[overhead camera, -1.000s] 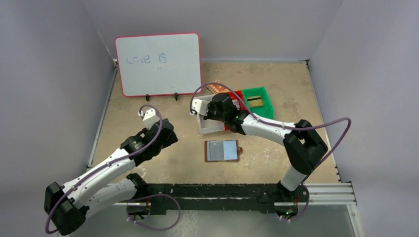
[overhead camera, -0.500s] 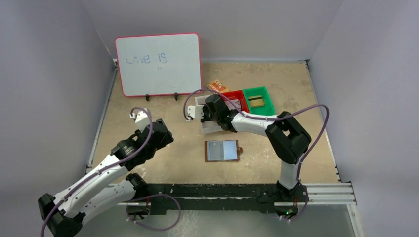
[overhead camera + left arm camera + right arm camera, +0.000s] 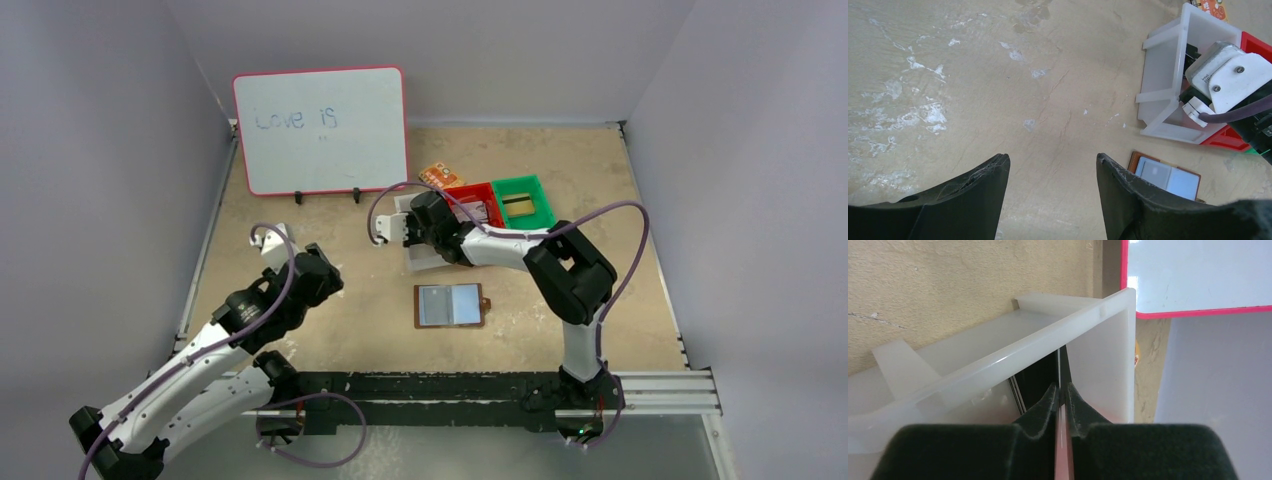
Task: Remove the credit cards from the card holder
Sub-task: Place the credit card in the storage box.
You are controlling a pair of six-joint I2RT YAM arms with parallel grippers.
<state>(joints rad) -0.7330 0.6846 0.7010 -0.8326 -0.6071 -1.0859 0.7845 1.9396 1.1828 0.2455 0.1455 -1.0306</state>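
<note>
Left gripper (image 3: 272,240), jaws wide and empty, hovers well left of the white bin (image 3: 428,265). Right gripper (image 3: 1061,387) reaches into that bin, pinching a credit card (image 3: 1062,440) edge-on. Card holder (image 3: 450,305) lies open just before it.

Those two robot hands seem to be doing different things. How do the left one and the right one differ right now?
The left gripper has its jaws wide apart; the right gripper has them pinched nearly together. The left gripper holds nothing, while the right gripper clamps a thin card edge-on. The left gripper hangs over bare table; the right gripper points into the white bin. Both have two dark fingers.
</note>
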